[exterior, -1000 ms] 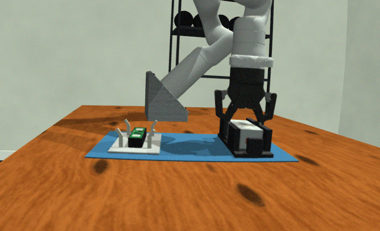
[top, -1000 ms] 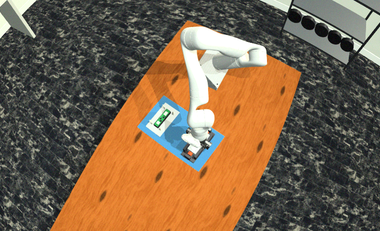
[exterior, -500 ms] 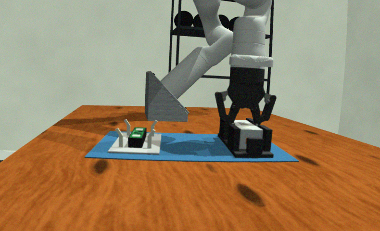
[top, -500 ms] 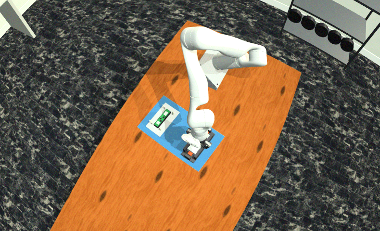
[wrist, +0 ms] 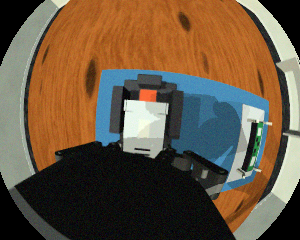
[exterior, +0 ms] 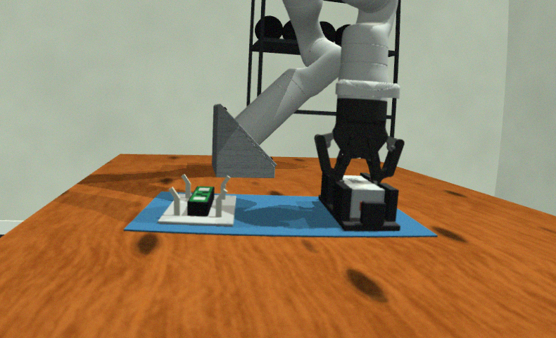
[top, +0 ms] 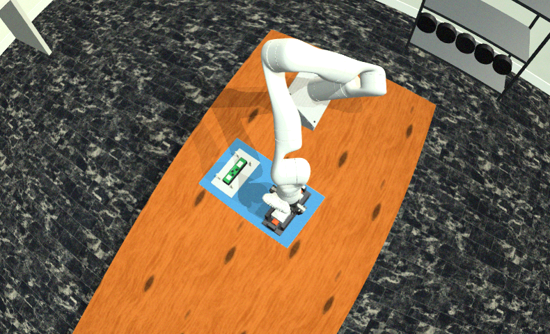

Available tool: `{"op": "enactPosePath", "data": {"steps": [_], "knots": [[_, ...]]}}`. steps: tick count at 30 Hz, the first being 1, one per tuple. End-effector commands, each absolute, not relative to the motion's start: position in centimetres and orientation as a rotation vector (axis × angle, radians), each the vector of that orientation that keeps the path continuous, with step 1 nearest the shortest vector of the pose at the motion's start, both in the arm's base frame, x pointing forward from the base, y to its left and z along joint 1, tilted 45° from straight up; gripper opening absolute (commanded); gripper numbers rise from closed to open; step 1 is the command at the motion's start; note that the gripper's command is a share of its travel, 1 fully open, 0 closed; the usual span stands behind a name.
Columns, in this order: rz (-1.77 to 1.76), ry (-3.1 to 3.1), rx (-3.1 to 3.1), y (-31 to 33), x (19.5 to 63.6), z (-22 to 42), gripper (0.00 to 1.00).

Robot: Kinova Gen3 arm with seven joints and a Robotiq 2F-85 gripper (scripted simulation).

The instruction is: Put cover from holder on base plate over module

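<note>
The white box-shaped cover (top: pixel 280 215) (exterior: pixel 367 196) (wrist: pixel 145 120) sits upright in its dark holder (exterior: pixel 373 217) (wrist: pixel 118 110), between the side walls. My gripper (exterior: pixel 357 179) (wrist: pixel 144 146) points straight down over it and is shut on the cover, one finger at each long side near the top. The fingertips are partly hidden by the cover and holder. The green-topped black module (top: pixel 234 170) (exterior: pixel 201 195) (wrist: pixel 259 140) lies on the white base plate (top: pixel 232 192) (exterior: pixel 207 220) (wrist: pixel 245 120), with upright posts around it.
Holder and base plate stand apart on a blue mat (top: pixel 288 239) (exterior: pixel 281 230) (wrist: pixel 110 77) on the wooden table (top: pixel 186 256) (exterior: pixel 251 284). The base plate's posts (exterior: pixel 177 205) (exterior: pixel 219 205) rise above the module and bend outward at the top. An orange block (top: pixel 275 222) (wrist: pixel 148 95) shows at the cover's end.
</note>
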State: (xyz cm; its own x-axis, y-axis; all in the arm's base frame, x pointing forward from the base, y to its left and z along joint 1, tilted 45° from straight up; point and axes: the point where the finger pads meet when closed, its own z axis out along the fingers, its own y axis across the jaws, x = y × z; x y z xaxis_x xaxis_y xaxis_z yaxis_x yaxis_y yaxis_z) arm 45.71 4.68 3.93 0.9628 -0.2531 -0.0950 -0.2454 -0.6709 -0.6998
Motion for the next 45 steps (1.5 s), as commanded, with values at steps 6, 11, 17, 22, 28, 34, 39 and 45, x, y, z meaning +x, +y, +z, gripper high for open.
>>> {"op": "enactPosePath", "data": {"steps": [6, 11, 17, 22, 28, 34, 39, 45], "knots": [[-0.015, 0.349, -2.332, 4.6, 45.8, 4.0, 0.00], [-0.015, 0.349, -2.332, 4.6, 45.8, 4.0, 0.00], [-0.015, 0.349, -2.332, 4.6, 45.8, 4.0, 0.00], [-0.015, 0.349, -2.332, 4.2, 45.7, 4.4, 0.00], [-0.015, 0.349, -2.332, 2.9, 45.5, 5.7, 0.00], [-0.015, 0.349, -2.332, 2.5, 45.4, 6.1, 0.00], [-0.004, 0.342, -2.332, 2.4, 45.1, 6.3, 0.00], [-0.004, 0.342, -2.332, 1.2, 44.9, 7.6, 0.00]]}}
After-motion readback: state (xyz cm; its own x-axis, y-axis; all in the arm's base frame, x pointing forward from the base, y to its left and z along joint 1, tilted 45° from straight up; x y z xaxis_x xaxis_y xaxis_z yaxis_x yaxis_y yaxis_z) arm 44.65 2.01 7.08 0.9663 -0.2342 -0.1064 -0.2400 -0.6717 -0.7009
